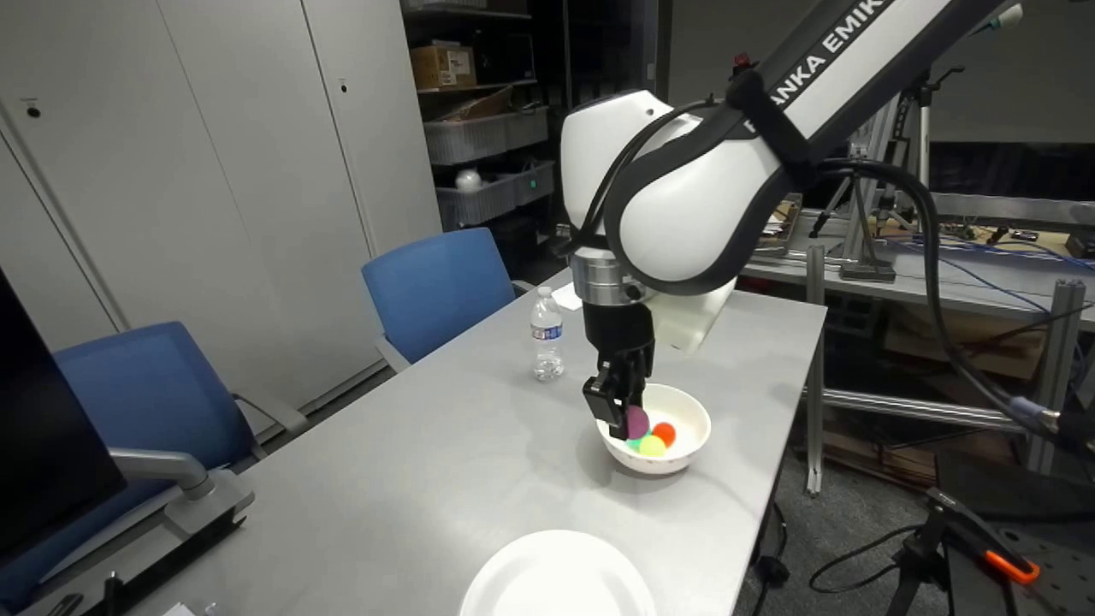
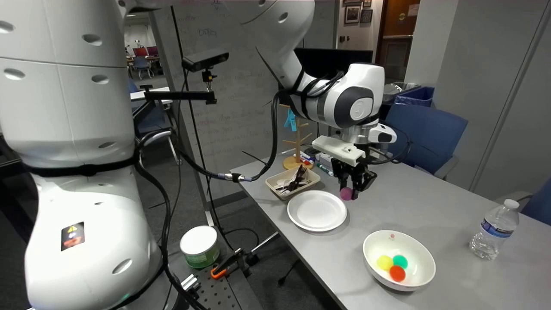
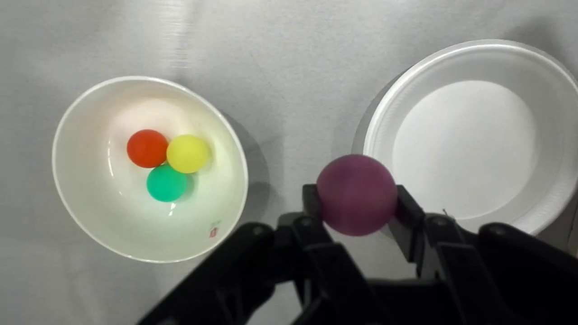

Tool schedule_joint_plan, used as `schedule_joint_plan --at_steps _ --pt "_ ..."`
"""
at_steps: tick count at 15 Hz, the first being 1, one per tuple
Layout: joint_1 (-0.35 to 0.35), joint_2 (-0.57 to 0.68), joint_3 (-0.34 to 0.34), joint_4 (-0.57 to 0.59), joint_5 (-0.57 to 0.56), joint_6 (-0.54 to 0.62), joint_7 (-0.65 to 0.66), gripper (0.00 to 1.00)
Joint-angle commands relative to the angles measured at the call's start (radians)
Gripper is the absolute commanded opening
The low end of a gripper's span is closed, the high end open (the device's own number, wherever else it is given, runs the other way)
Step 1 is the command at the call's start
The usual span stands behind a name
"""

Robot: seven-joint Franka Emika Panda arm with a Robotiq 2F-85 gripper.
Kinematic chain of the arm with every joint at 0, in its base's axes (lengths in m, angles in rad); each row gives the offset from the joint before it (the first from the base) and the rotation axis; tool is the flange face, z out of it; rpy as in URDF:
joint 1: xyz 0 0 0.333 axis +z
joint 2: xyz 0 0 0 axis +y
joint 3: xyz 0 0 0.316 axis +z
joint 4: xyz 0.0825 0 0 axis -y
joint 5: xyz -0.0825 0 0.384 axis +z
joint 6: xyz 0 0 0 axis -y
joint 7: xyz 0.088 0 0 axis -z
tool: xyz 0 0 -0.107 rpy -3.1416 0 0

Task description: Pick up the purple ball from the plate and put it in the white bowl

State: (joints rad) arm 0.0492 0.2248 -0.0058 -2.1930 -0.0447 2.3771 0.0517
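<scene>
My gripper (image 3: 354,203) is shut on the purple ball (image 3: 356,195), with a finger pressed on each side of it. The ball also shows in both exterior views (image 1: 636,423) (image 2: 346,193), held above the table. In the wrist view the ball is between the white bowl (image 3: 83,194) and the plate (image 3: 469,149), overlapping the plate's near rim. The bowl holds a red ball (image 3: 146,148), a yellow ball (image 3: 188,154) and a green ball (image 3: 166,183). The flat white plate is bare; it also shows in both exterior views (image 1: 556,582) (image 2: 316,211).
A water bottle (image 2: 495,232) stands on the table beyond the bowl. A beige tray of cutlery (image 2: 277,189), markers (image 2: 306,159) and a wooden stand (image 2: 297,161) are near the plate. Blue chairs (image 1: 440,291) line one table side.
</scene>
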Motion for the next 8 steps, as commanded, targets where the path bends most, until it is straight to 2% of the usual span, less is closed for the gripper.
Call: schedule_joint_plan --at_steps 1,8 --pt "-0.041 0.01 -0.028 0.045 0.005 0.014 0.011 0.16" --pt "-0.113 0.104 -0.091 0.142 0.013 0.067 0.033 0.16"
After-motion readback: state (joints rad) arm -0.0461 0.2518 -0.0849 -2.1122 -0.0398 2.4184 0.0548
